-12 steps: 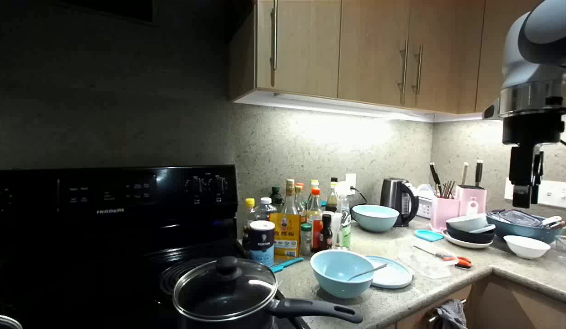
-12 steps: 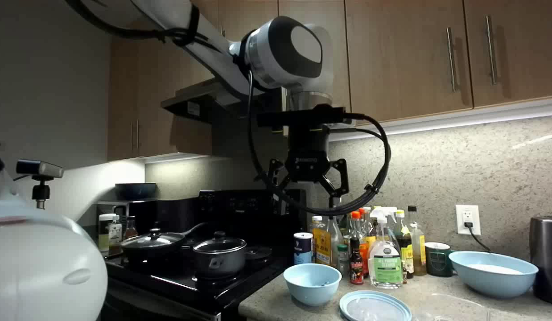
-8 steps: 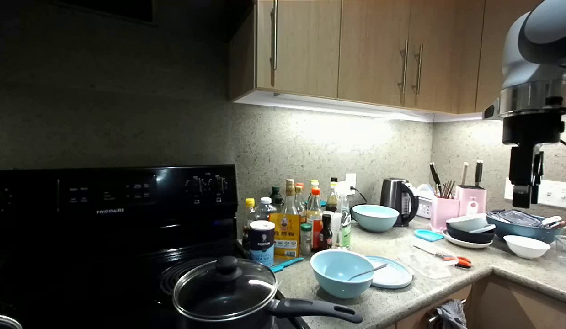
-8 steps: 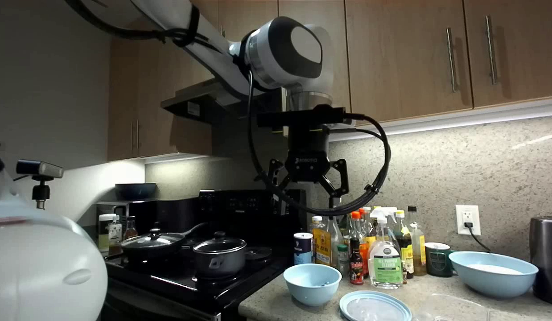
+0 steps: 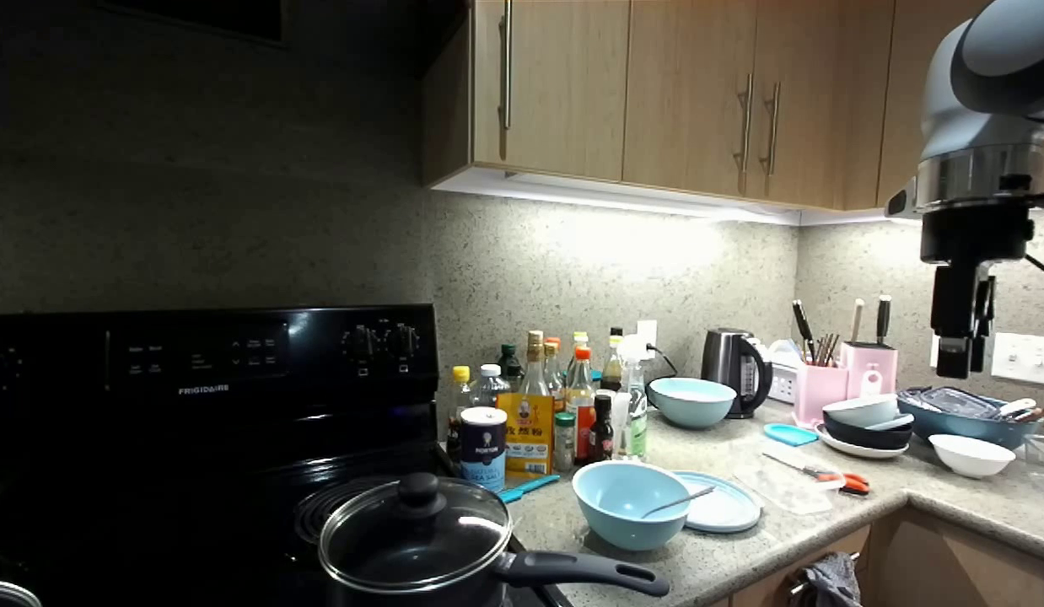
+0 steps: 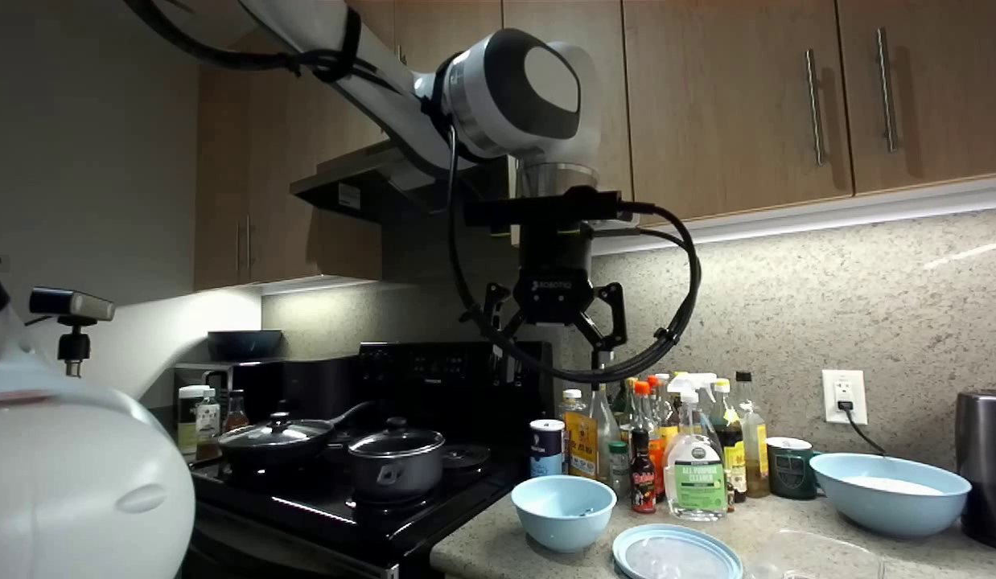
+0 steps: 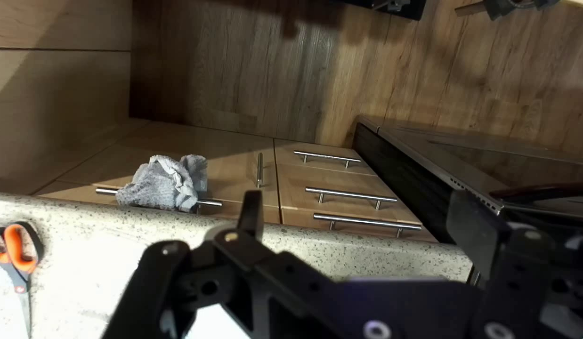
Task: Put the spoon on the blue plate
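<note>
The spoon (image 5: pixel 689 499) leans in the light-blue bowl (image 5: pixel 619 523), its handle sticking out over the rim towards the plate. The bowl also shows in an exterior view (image 6: pixel 562 519), where only small dark bits of what lies inside are seen. The very pale blue plate (image 5: pixel 728 511) lies flat on the counter right beside the bowl; it also shows in an exterior view (image 6: pixel 679 553). My gripper (image 6: pixel 554 371) is open and empty, high above the counter. It also shows in an exterior view (image 5: pixel 963 358). In the wrist view its fingers (image 7: pixel 362 216) stand wide apart; the spoon and plate are not seen there.
Several bottles and a spray bottle (image 6: pixel 696 474) stand behind the bowl. A lidded pot (image 5: pixel 417 539) sits on the stove, its handle reaching towards the bowl. Scissors (image 7: pixel 18 254) and a clear plastic lid (image 5: pixel 788 489) lie beyond the plate. A kettle (image 5: pixel 733 375) stands farther back.
My gripper has moved slightly, a little up and to the left in both exterior views. It stays open. The spoon, bowl and plate have not moved.
</note>
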Motion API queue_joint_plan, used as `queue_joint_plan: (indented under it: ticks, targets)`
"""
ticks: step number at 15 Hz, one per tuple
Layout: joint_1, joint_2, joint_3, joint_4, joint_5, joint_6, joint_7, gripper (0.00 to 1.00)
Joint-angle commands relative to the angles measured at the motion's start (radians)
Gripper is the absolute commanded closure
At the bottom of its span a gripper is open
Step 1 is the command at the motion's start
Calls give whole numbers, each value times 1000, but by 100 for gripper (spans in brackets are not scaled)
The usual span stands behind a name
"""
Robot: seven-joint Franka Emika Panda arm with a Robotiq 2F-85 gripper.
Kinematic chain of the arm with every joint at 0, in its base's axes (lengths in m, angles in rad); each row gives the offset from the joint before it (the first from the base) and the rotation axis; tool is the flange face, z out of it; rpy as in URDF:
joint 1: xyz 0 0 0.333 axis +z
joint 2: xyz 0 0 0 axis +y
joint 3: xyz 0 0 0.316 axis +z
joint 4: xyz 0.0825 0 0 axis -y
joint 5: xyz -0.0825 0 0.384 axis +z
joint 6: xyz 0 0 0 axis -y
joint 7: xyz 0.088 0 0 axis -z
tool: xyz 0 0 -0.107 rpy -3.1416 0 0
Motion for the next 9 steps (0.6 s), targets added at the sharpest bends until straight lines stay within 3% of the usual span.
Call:
queue_joint_plan:
  ticks: [1, 5, 6, 7, 9]
  targets:
    - [19, 94, 49, 102, 28, -6, 37, 0]
    - [46, 191, 137, 214, 24, 16, 136, 0]
    - [42, 201, 168, 229, -26, 19, 166, 0]
    - [39, 156, 137, 182, 7, 13, 116, 0]
    - [42, 179, 155, 199, 5, 13, 126, 0]
